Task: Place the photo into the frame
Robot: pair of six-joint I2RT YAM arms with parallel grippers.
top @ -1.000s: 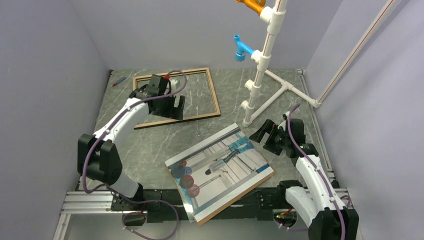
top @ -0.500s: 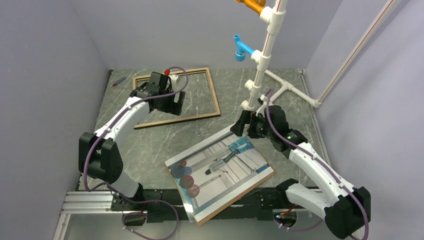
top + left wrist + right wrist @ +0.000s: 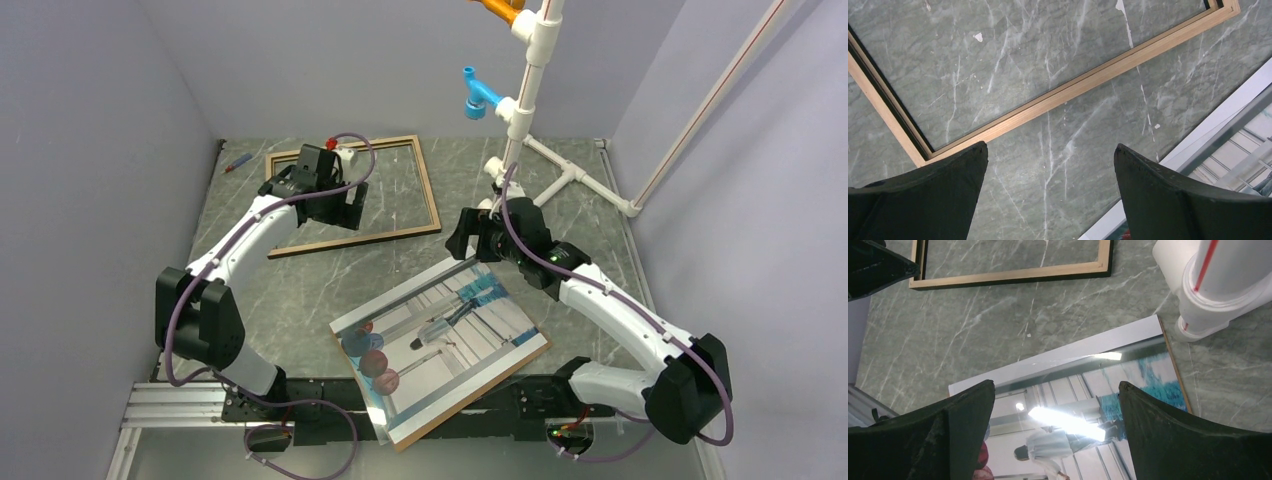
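Note:
The photo [image 3: 440, 335] lies face up near the table's front edge, on a brown board [image 3: 480, 395] whose edge shows beneath it. The frame [image 3: 430, 185], light wood side up, lies flat at the back left. My left gripper [image 3: 348, 210] hovers open over the frame's near rail [image 3: 1048, 102]; bare table and a bit of the photo's edge show between the fingers of that gripper [image 3: 1050, 147]. My right gripper [image 3: 463, 238] hangs open above the photo's far corner. In the right wrist view the photo [image 3: 1073, 410] fills the gap of the right gripper [image 3: 1055, 385], and the frame [image 3: 1013, 276] lies beyond.
A white pipe stand [image 3: 520, 140] rises just behind my right gripper, with a blue fitting [image 3: 480, 95] and an orange one [image 3: 500, 10]; its foot [image 3: 1208, 285] sits beside the photo's corner. A small pen [image 3: 238, 162] lies at the far left. Walls enclose three sides.
My right arm has swung left from the table's right side to above the photo's far corner. The pipe stand has leaned slightly left. My left gripper has edged back over the frame.

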